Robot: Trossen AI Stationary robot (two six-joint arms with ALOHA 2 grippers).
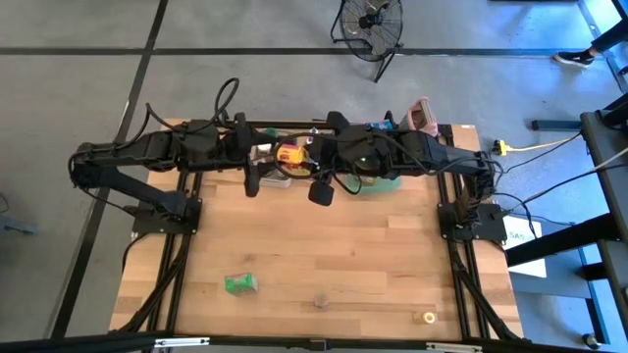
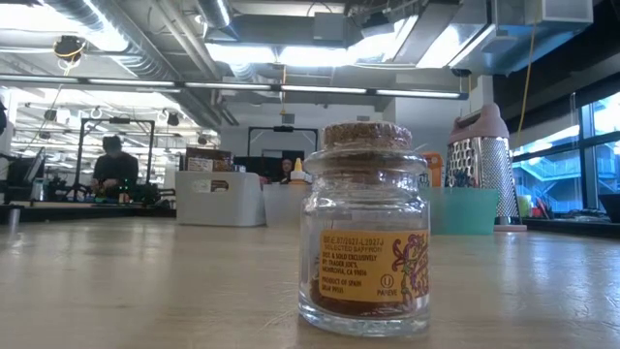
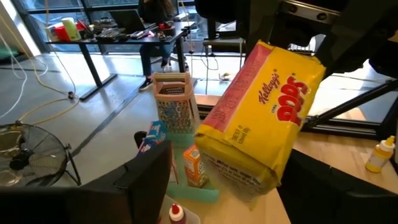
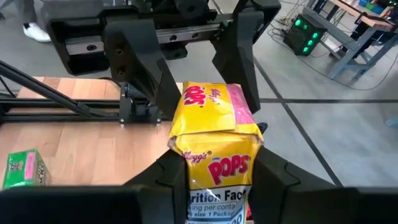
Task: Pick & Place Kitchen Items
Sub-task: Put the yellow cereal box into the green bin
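Note:
A yellow and pink Pops cereal box (image 1: pixel 289 155) hangs in the air over the table's far middle, between both grippers. My right gripper (image 4: pixel 214 180) holds one end of it. My left gripper (image 3: pixel 224 186) is open; its fingers stand on either side of the box's other end (image 4: pixel 211 99), with a gap showing on one side. A green box (image 1: pixel 239 283) lies flat on the near left of the table. A cork-topped glass jar (image 2: pixel 366 233) stands upright near the near edge. My right gripper pinches the cereal box's near end (image 4: pixel 217 165) between its two fingers (image 4: pixel 168 177), one on each narrow side, lying along the box's length. The box is lifted clear of the table and runs straight out from the fingers toward my left gripper.
A metal grater with a pink top (image 2: pixel 480 160) stands at the far right by a teal tub (image 2: pixel 465 208). A clear tub (image 2: pixel 221 199) sits far left. An orange box (image 3: pixel 194 165), a blue box (image 3: pixel 153 134) and small bottles lie under the arms. A small round item (image 1: pixel 425 318) sits near right.

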